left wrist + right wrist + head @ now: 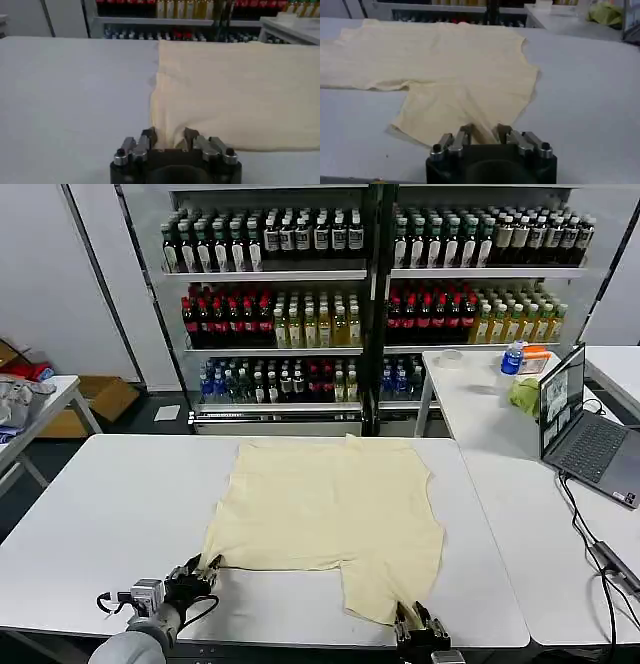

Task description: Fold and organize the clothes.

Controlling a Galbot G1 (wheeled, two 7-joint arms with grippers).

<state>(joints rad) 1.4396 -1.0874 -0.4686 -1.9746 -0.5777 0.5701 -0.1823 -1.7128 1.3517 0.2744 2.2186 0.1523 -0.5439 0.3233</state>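
While both grippers, left gripper [203,569] and right gripper [419,621], sit clamped on the T-shirt [330,509] at lower centre of the table [120,504], uneven lifting could slip thin fabric free.

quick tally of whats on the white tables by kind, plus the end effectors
pale yellow short-sleeved T-shirt, spread on the near white table: 1
robot end effectors at its near edge: 2, left and right
open grey laptop: 1
yellow-green cloth lump: 1
blue-capped plastic bottle: 1
orange box: 1
clear round container: 1
total: at least 8
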